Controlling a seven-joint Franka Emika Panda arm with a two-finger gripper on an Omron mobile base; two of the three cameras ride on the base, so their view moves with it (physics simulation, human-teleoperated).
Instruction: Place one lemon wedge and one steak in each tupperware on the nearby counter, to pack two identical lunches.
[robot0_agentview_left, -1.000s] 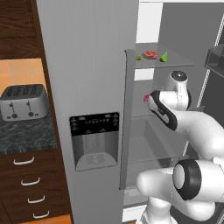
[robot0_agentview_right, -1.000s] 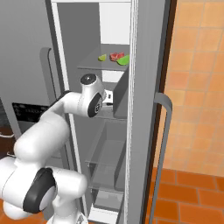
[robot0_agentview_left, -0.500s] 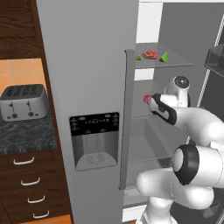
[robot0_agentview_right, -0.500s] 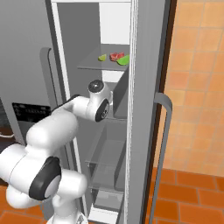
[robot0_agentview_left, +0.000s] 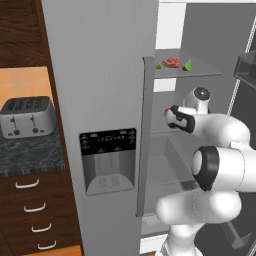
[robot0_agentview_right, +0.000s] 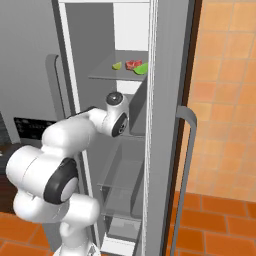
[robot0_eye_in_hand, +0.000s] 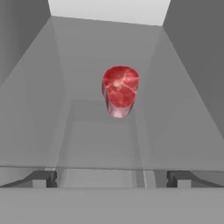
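Observation:
Inside the open fridge, a round red steak (robot0_eye_in_hand: 120, 89) lies on the middle shelf straight ahead of my gripper (robot0_eye_in_hand: 111, 178), apart from it. The jaws stand open with nothing between them. From the left base view my gripper (robot0_agentview_left: 169, 116) reaches in at middle-shelf height, beside a red bit of that steak (robot0_agentview_left: 166, 110). On the upper shelf sit a second steak (robot0_agentview_left: 171, 62) (robot0_agentview_right: 132, 64) and two green lemon wedges (robot0_agentview_left: 187, 65) (robot0_agentview_left: 158, 65) (robot0_agentview_right: 117, 65). The marbled counter (robot0_agentview_left: 30, 152) is at the left. The tupperware is out of view.
A silver toaster (robot0_agentview_left: 26, 116) stands on the counter above brown drawers (robot0_agentview_left: 30, 210). The shut fridge door with its dispenser (robot0_agentview_left: 109, 160) is left of the arm. The open door and its handle (robot0_agentview_right: 185, 150) flank the arm on the right.
My hand has pushed a little deeper into the fridge along the middle shelf toward the steak. The jaws have stayed open. Nothing on the shelves has moved.

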